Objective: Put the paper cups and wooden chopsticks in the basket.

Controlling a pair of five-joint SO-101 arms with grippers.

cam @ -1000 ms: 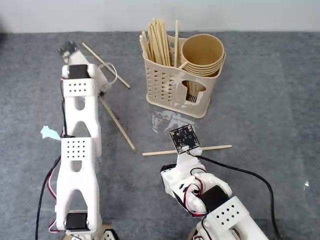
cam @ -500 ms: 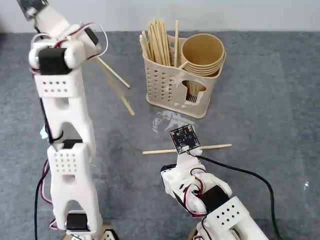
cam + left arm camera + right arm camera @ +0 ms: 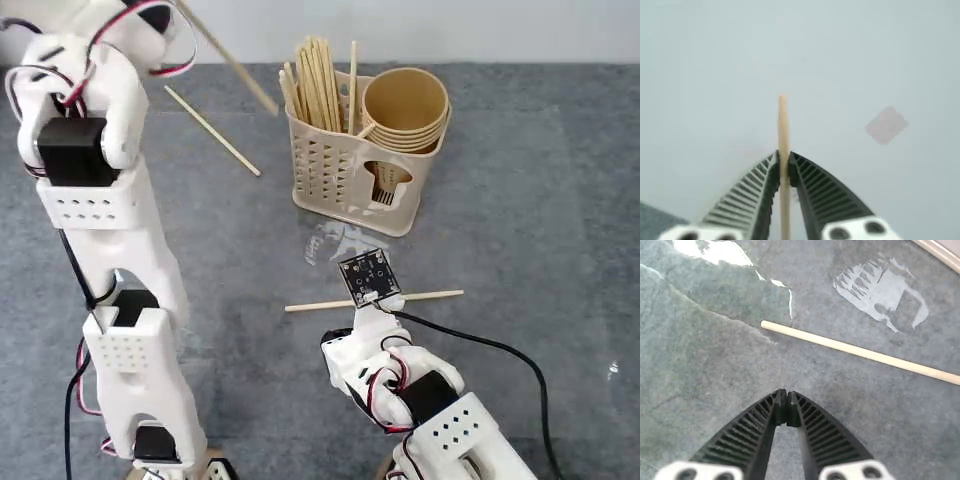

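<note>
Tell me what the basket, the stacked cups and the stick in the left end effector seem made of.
The basket: likely moulded plastic, beige, smooth, slotted walls. The paper cups: tan paper by the look, matte, thin rims. The chopstick in the left end effector: pale wood, probably unvarnished, dull.

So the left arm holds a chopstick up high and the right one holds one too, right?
Not quite. The left gripper holds a chopstick up high, but the right wrist view shows the right gripper shut and empty, a second chopstick lying on the table.
</note>
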